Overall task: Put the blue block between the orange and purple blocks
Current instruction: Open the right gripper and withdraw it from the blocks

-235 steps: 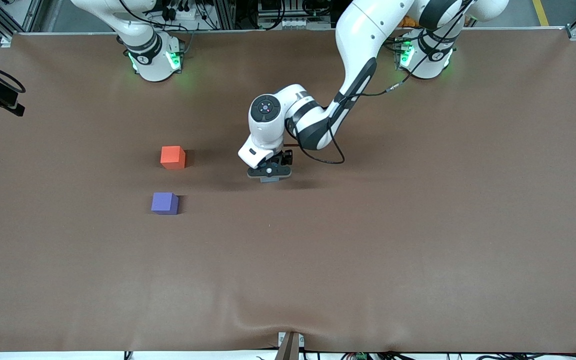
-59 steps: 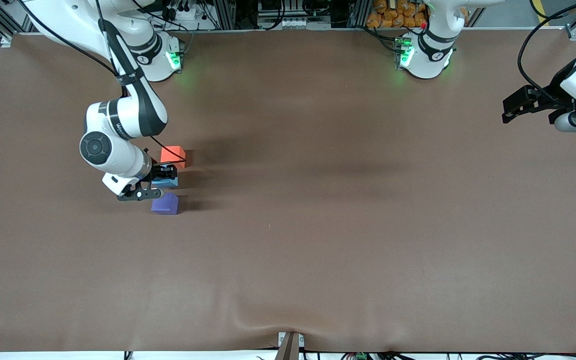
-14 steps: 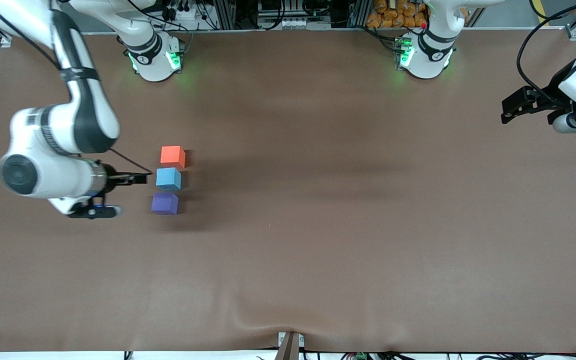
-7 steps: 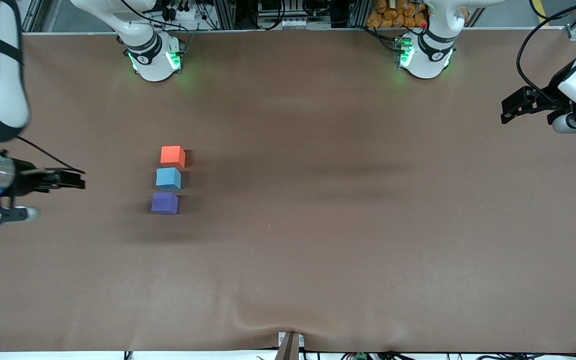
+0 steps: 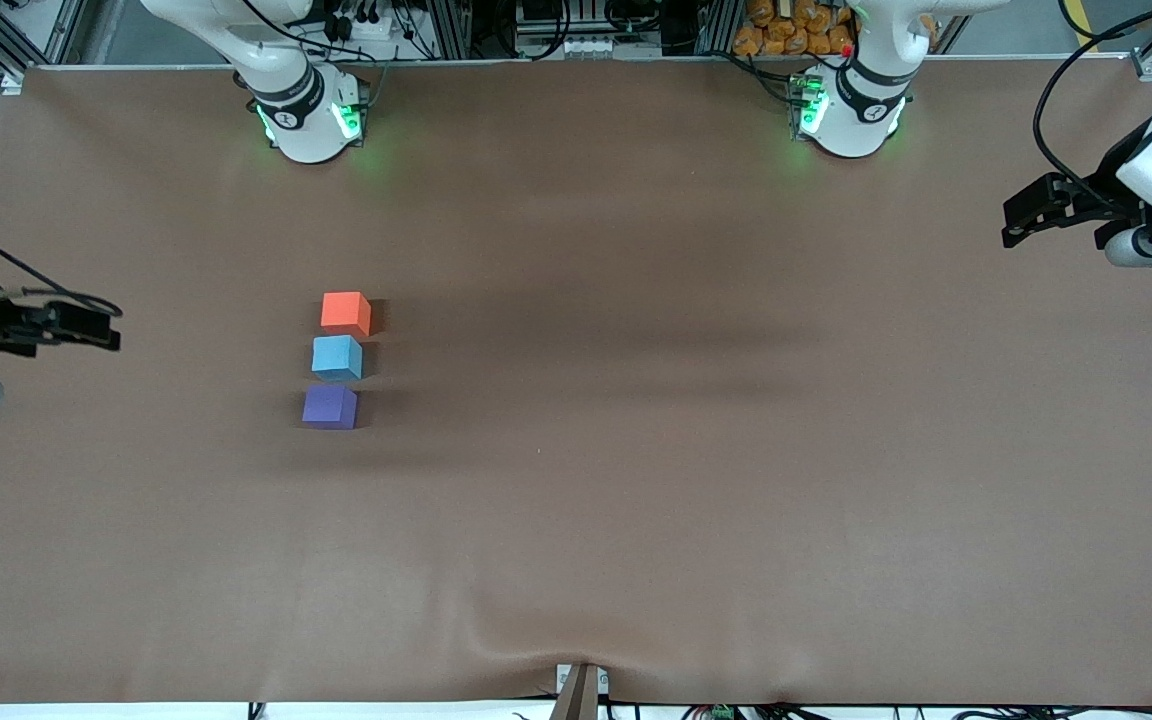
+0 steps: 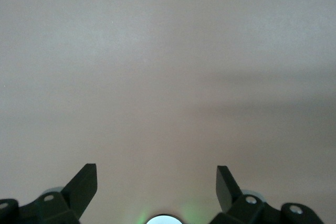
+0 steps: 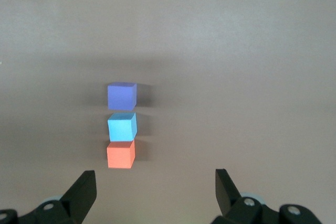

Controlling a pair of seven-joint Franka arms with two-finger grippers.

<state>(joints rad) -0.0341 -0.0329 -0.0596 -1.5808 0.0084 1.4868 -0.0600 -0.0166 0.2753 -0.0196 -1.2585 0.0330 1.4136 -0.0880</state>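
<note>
Fingers (image 7: 84, 190) on our right gripper (image 7: 155, 192) are spreading empty over the bench (image 5: 636, 500); left gripper (image 6: 156, 192) is waiting open, because blue block (image 5: 337, 357) is sitting between orange (image 5: 345, 313) and purple (image 5: 329, 407).

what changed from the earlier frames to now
The right gripper let go of the blue block between the orange block and purple block, then pulled back, open, to its table end. The left gripper moved from the table centre out to its own end; orange and purple never moved.
</note>
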